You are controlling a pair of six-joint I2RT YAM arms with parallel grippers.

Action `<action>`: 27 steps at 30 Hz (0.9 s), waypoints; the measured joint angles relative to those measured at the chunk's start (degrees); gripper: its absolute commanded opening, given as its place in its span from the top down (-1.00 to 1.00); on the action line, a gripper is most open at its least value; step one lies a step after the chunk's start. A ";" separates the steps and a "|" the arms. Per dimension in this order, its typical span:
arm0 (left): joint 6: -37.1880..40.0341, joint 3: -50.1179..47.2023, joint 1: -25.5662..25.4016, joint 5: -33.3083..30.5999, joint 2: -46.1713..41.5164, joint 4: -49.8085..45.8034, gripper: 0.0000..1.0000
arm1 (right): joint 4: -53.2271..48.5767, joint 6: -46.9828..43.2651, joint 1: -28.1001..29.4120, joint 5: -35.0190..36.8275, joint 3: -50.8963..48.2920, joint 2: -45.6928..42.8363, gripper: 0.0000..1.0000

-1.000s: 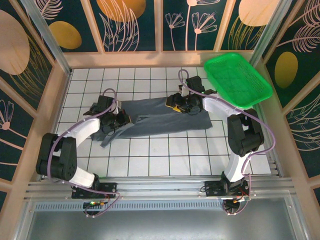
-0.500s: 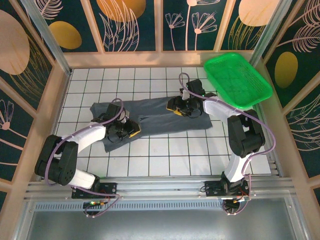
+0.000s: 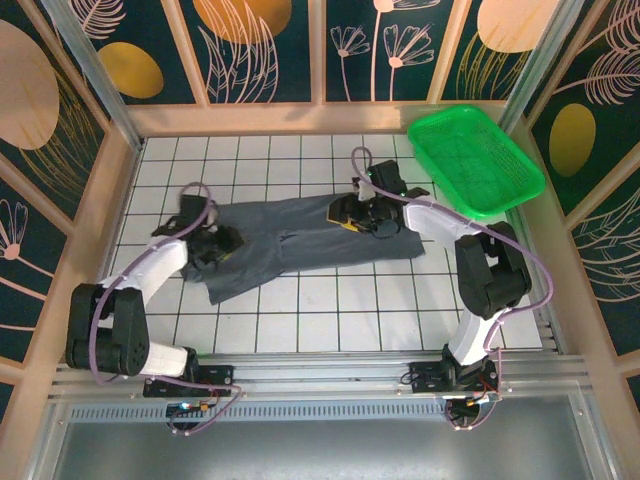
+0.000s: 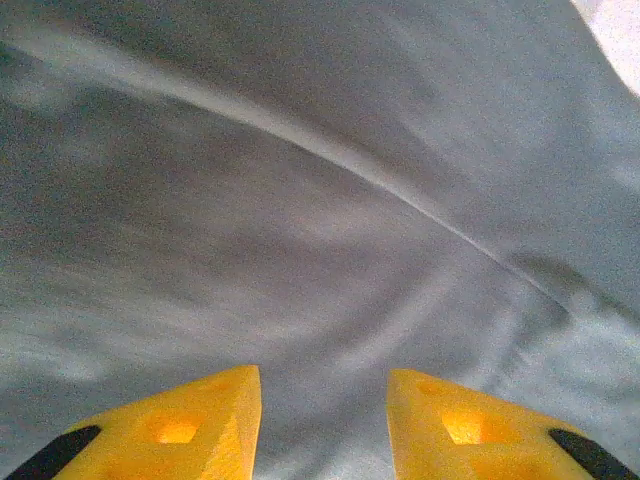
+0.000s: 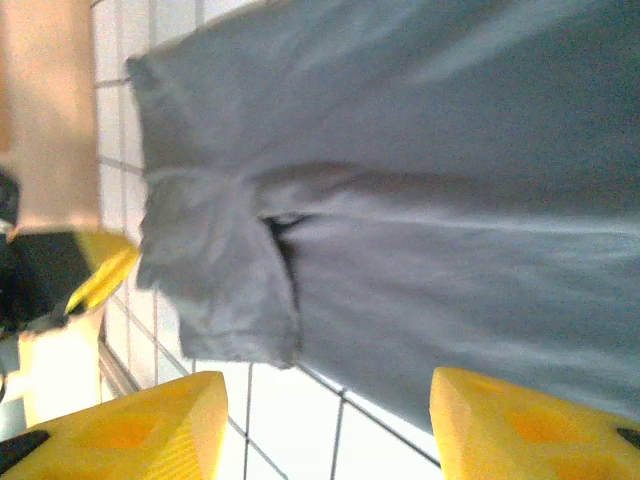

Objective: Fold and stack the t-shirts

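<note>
Dark slate-grey cotton t-shirt (image 3: 300, 240) on white tiled counter (image 3: 330, 310); bright green plastic basket (image 3: 478, 158) far right; left end effector (image 4: 322, 400), right end effector (image 5: 328, 388) released.

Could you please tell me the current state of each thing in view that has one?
t-shirt: laid out on the tiles, left end rumpled, not gripped.
green basket: empty, at the far right corner.
left gripper: open, close above the t-shirt.
right gripper: open, above the t-shirt.
</note>
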 measured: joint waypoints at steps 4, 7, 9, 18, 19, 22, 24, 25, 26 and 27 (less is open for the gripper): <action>3.32 -0.17 4.79 -1.38 2.99 0.31 0.27 | 1.90 -0.57 3.21 -2.56 0.04 0.00 -0.15; 5.57 -0.17 6.64 -2.86 5.70 0.59 0.28 | 2.36 -0.57 4.11 -3.50 0.11 0.00 -0.15; 7.06 -0.17 7.37 -3.91 7.06 0.72 0.28 | 2.56 -0.57 4.20 -3.52 0.26 0.00 -0.15; 9.38 -0.17 7.48 -4.70 8.74 1.88 0.34 | 2.56 -0.57 4.17 -3.50 0.57 0.00 -0.15; 9.46 -0.17 7.48 -4.68 8.79 2.05 0.38 | 2.56 -0.57 4.17 -3.50 0.68 0.00 -0.15; 9.75 -0.17 7.48 -4.26 8.83 2.56 0.54 | 2.56 -0.57 4.17 -3.45 1.36 0.07 -0.15; 9.81 -0.20 7.48 -3.96 8.83 2.80 0.63 | 2.56 -0.57 4.17 -3.45 1.99 0.09 -0.14; 9.81 -0.20 7.48 -3.78 8.83 2.82 0.66 | 2.56 -0.57 4.17 -3.43 2.21 0.09 -0.14; 9.73 -0.20 7.48 -3.58 8.81 2.82 0.70 | 2.56 -0.57 4.17 -3.43 2.38 0.09 -0.14; 9.73 -0.20 7.48 -3.32 8.81 2.80 0.73 | 2.56 -0.57 4.17 -3.41 2.47 0.09 -0.14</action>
